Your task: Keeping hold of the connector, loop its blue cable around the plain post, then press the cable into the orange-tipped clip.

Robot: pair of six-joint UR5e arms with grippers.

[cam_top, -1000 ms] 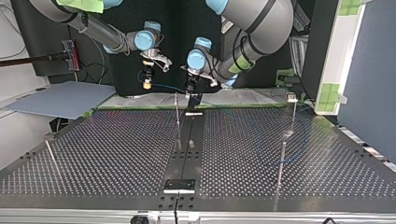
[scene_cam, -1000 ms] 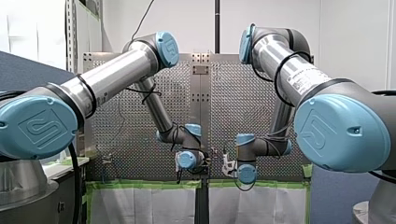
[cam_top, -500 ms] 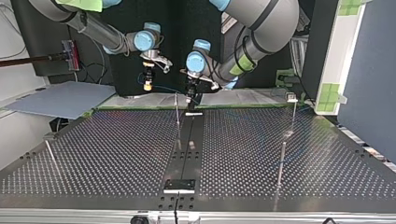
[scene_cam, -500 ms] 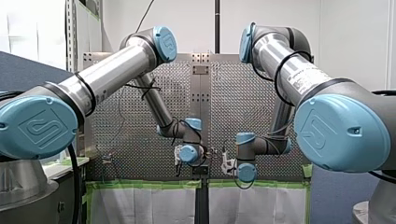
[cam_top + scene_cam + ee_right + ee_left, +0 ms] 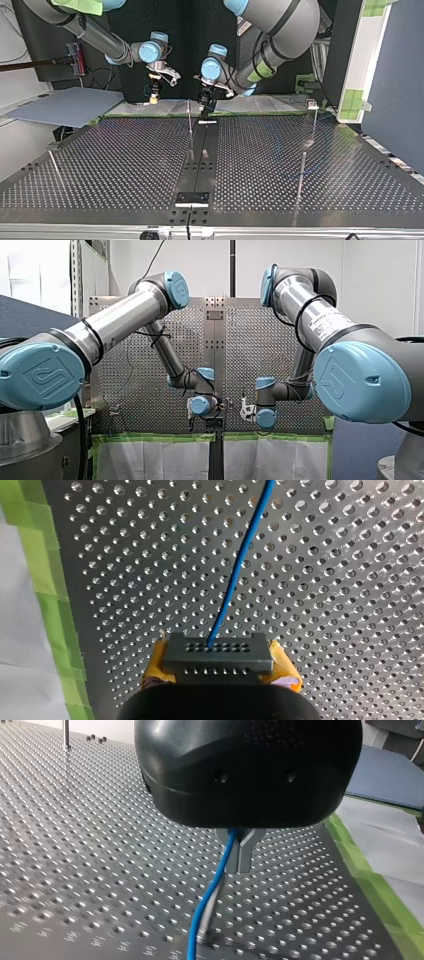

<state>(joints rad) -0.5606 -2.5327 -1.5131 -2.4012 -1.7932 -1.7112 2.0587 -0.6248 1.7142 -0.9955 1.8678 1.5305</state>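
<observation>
My right gripper [image 5: 219,666] is clamped on the dark connector [image 5: 218,655], with its yellow pads [image 5: 152,666] squeezing the two ends. This keeps the plug captive while the blue cable [image 5: 239,570] leaves its front face and runs out over the perforated table [image 5: 350,580]. My left gripper [image 5: 239,862] has its metal fingers [image 5: 246,851] brought together, and the same cable is threaded through the notch between them. I judge that to be a guiding hold that lets the line be steered low toward a post. In the top view the right gripper hangs at the upper left of centre. The left gripper sits just right of the thin plain post [image 5: 190,117], which stands near the table's far edge at the upper middle of the frame. I cannot make out the orange-tipped clip in any view. Compared with a second ago, the right gripper has slid toward the left of the top view and risen a little. That widens its gap from the left gripper, which has hardly shifted. It looks like slack being drawn out before the loop.
</observation>
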